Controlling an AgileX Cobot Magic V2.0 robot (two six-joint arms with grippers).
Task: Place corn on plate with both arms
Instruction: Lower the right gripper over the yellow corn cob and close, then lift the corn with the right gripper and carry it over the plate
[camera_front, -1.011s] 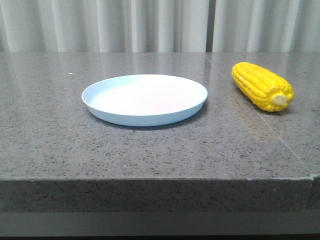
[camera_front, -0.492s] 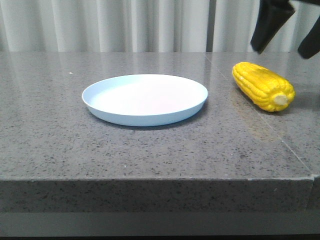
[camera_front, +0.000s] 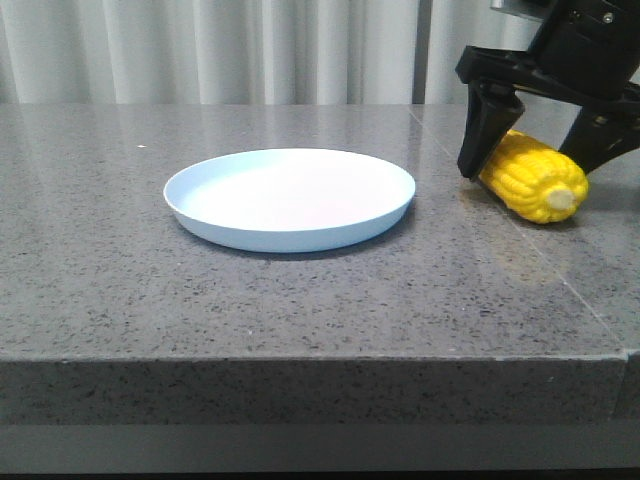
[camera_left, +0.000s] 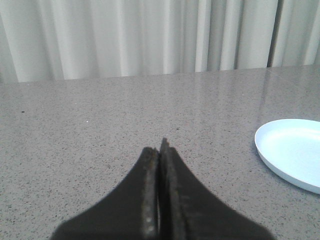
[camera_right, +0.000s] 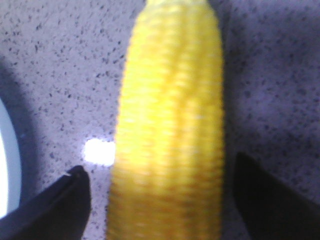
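We logged this one as early in the task — nothing placed yet. The corn (camera_front: 532, 176) lay on its side on the table (camera_front: 300, 300), to the right of the plate (camera_front: 289, 198) and clear of its rim, cream stub end toward the near right. The plate sat bare in the middle of the table.

The right gripper (camera_front: 530, 150) straddled the corn from above, jaws spread wide with one dark finger on each side of the cob. In the right wrist view the corn (camera_right: 170, 130) filled the gap and both fingers (camera_right: 55, 210) stood off from it with bare table showing between, so no grip was made; that view was blurred, so we could not rule out light contact lower down. The plate's edge (camera_right: 7, 165) showed just beside the left-hand finger there.

The left gripper (camera_left: 160, 200) hovered over bare table with its jaws pressed together, holding nothing, the plate (camera_left: 292, 155) off to its right.

Still left, as we judged it: close on the corn, lift, carry left, set it on the plate — plus whatever share the left arm takes.

Nothing stood between corn and plate. Only a curtain (camera_front: 200, 50) hung behind the far edge.
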